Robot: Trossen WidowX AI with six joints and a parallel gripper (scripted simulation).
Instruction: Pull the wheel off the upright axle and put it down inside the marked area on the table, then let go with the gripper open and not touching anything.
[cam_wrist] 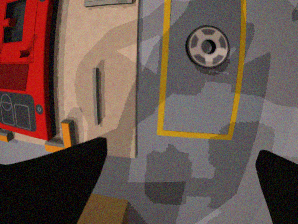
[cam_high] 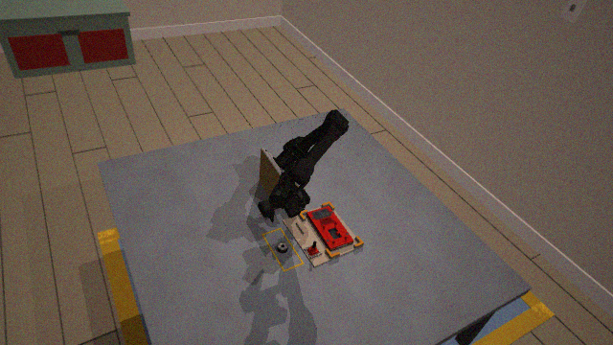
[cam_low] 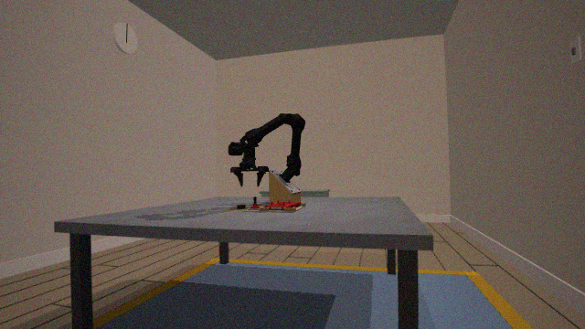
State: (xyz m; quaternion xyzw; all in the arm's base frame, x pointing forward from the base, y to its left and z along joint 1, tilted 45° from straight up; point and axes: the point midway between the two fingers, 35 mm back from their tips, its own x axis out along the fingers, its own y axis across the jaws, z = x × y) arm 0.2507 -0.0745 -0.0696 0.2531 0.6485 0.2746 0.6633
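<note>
The grey wheel (cam_high: 282, 247) (cam_wrist: 208, 46) lies flat on the table inside the yellow marked rectangle (cam_high: 273, 253) (cam_wrist: 161, 63), in its upper half as the wrist view shows it. My gripper (cam_high: 267, 211) (cam_low: 249, 183) (cam_wrist: 185, 153) is open and empty. It hangs well above the table, back from the wheel, touching nothing. The black upright axle (cam_high: 312, 249) (cam_low: 254, 201) stands bare on its red base, on the tan board (cam_high: 301, 229) (cam_wrist: 80, 63) beside the rectangle.
A red device (cam_high: 329, 227) (cam_wrist: 27, 50) lies on the same board, right of the axle. A wooden wedge block (cam_high: 269, 172) (cam_low: 279, 189) stands behind the gripper near the arm's base. The grey table (cam_high: 407, 240) extends on all sides.
</note>
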